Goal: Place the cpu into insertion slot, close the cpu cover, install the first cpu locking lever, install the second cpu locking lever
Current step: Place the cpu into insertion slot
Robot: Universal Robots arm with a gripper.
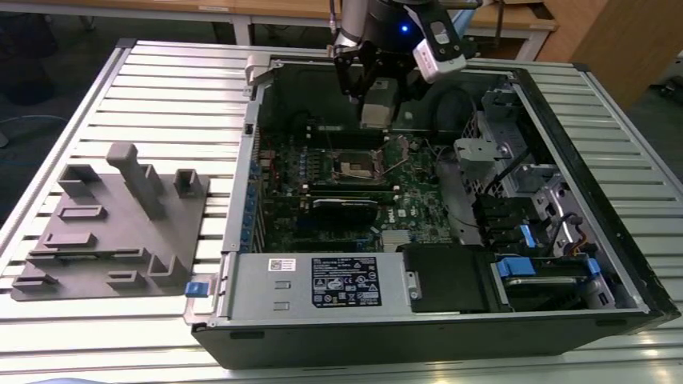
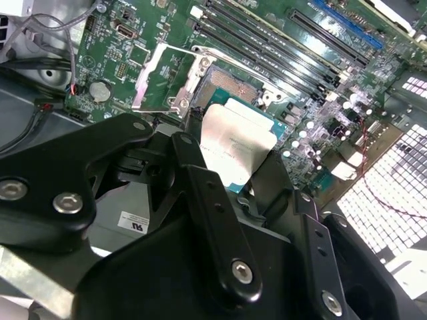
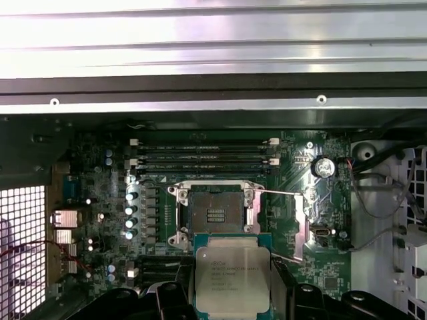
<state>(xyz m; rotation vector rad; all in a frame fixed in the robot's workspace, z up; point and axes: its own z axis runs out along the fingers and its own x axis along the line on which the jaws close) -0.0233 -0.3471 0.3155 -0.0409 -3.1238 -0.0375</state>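
A: Ext. view: slatted metal worktop [image 1: 160, 88], open PC case [image 1: 427, 344]; end effector [image 1: 373, 100] hangs over its interior.
B: Second wrist view?
A: Fingers [image 2: 193, 173] pinch the cpu [image 2: 237, 140] by opposite edges, metal top up.
B: First wrist view: cpu looks offset from the insertion slot [image 3: 215, 215], not yet over it. I'd centre it, keep it level, no force.

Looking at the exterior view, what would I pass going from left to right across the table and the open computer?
Grey moulded holder → small blue clip → insertion slot → blue drive latch.
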